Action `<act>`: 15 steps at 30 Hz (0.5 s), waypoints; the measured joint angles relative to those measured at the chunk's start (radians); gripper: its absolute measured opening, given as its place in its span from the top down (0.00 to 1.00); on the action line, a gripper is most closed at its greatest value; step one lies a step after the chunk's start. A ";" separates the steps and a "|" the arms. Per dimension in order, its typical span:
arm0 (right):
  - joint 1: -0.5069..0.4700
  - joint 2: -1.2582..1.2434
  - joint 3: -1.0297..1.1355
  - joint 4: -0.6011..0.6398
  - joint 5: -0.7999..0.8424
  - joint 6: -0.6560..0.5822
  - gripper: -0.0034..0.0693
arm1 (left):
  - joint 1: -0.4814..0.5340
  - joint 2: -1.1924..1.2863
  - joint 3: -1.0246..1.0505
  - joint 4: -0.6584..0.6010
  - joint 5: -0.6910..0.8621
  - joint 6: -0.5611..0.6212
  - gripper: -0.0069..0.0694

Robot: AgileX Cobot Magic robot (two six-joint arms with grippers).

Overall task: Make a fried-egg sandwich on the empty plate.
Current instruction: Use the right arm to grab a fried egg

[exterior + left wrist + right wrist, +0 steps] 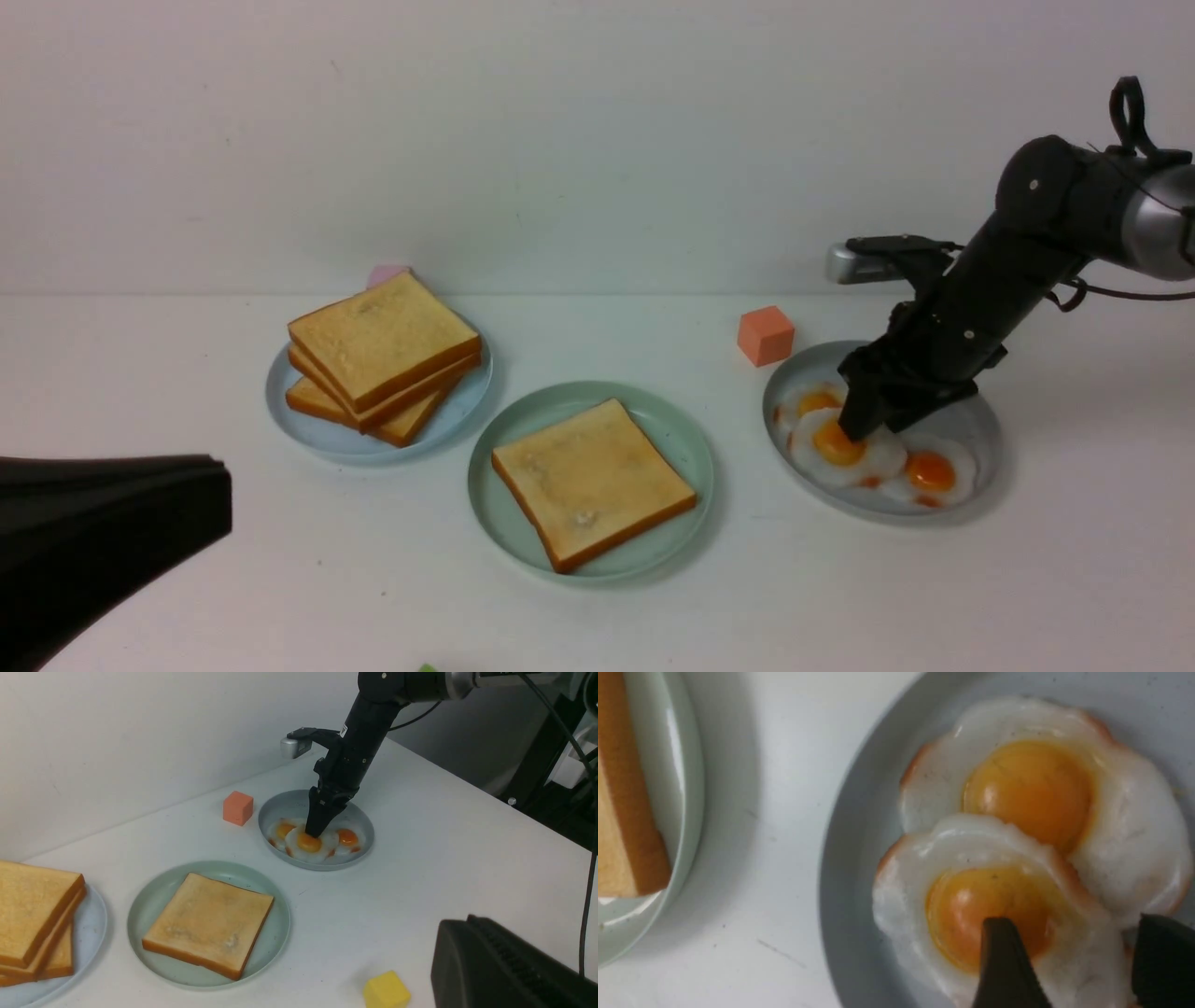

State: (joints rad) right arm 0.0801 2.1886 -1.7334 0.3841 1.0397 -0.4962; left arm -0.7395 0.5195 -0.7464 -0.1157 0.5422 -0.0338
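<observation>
Right claw (pixel 864 431) lowered into grey plate (pixel 982 425), jaws spread. 1 fingertip (pixel 1004 952) pressed on yolk of top egg (pixel 845 455), other set beside that egg's edge. 3 eggs overlapped in grey plate. Orange cube (pixel 766 334) placed just beside plate, wall side. Mint plate (pixel 686 439) set at middle of bench (pixel 840 597). Sandwich not yet built: only 1 toast (pixel 593 481) laid flat on it. 3-slice stack (pixel 383 359) piled on blue plate (pixel 471 397), further left. Left claw (pixel 112 532) seen at near-left corner; jaws pressed together.

Pink block (pixel 387 273) mostly hidden behind toast stack (pixel 383 359). Green scrap (pixel 427 668) cut by frame edge. Rear egg (pixel 810 401) partly behind right gripper (pixel 857 433).
</observation>
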 joint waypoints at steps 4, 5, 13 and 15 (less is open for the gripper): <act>0.000 -0.021 0.000 -0.018 0.021 0.023 0.44 | 0.000 0.000 0.000 0.000 0.000 0.000 0.93; 0.000 -0.026 0.000 -0.034 0.029 0.037 0.43 | 0.000 0.000 0.000 0.000 0.000 0.000 0.93; 0.000 -0.028 0.000 -0.067 0.040 0.083 0.43 | 0.000 0.000 0.000 0.000 0.000 0.000 0.93; 0.000 -0.024 0.000 -0.059 0.039 0.087 0.43 | 0.000 0.000 0.000 0.000 0.000 0.000 0.93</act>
State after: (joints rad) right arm 0.0801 2.1644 -1.7334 0.3246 1.0786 -0.4093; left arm -0.7395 0.5195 -0.7464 -0.1157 0.5422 -0.0338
